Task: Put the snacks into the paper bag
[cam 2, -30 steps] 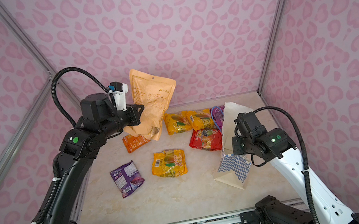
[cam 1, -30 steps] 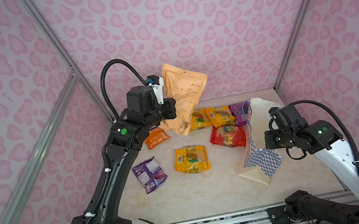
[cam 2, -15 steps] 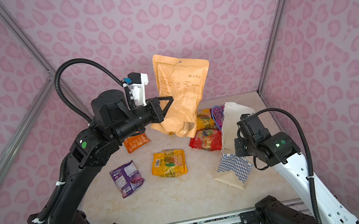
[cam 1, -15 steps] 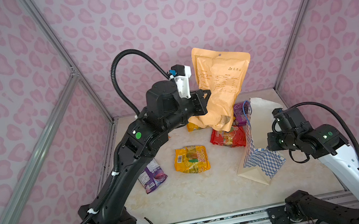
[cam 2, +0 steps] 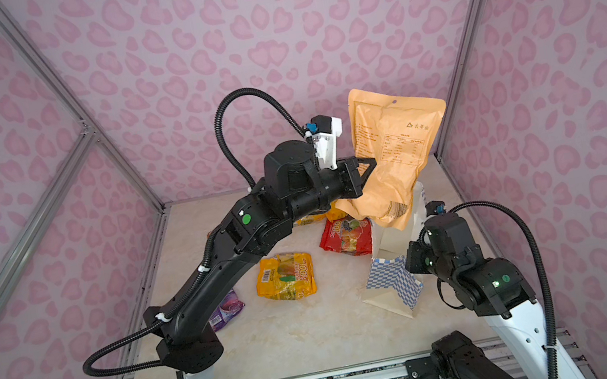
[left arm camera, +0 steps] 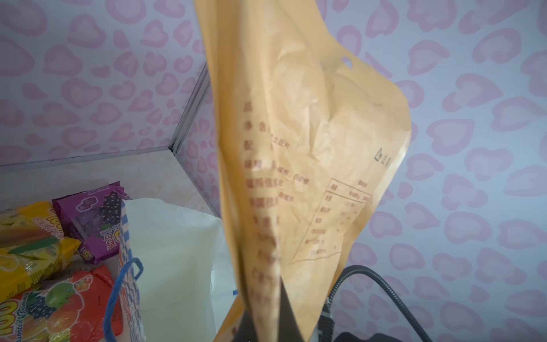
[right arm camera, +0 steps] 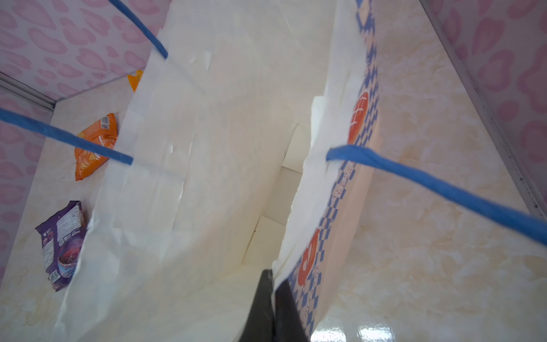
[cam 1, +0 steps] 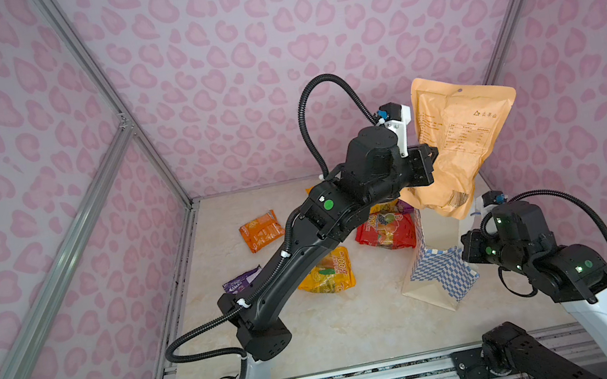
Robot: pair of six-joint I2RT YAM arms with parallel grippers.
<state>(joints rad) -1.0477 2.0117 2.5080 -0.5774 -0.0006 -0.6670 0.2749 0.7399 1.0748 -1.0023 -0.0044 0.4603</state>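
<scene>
You're at the drop-in step for the big one: your left gripper (cam 1: 430, 159) is clamped shut on a side edge of the tan packet (cam 1: 463, 145), which hangs in the air with its lower corner right over the top of the paper bag (cam 1: 441, 271). I can't tell from either top view whether that corner has crossed the rim. Your right gripper (right arm camera: 273, 293) is pinched tight on the rim of one bag wall, holding the mouth open while the bag stands tilted on the right side of the table (cam 1: 339, 331). From the right wrist view the inside looks bare white, so I'd say nothing's gone in yet. The red packet (cam 1: 384, 229) lies just beside the bag, with the yellow packet (cam 1: 327, 275), orange packet (cam 1: 260, 229) and purple packet (cam 1: 242, 281) further left. More sit at the back, including another purple one (left arm camera: 94, 219). Next move, I reckon: line that packet up lengthwise with the opening, lower it until most of it is past the rim, then let go. It's nearly as wide as the mouth, so go in narrow end first. Don't relax the right-hand pinch, or that wall may flop shut.
</scene>
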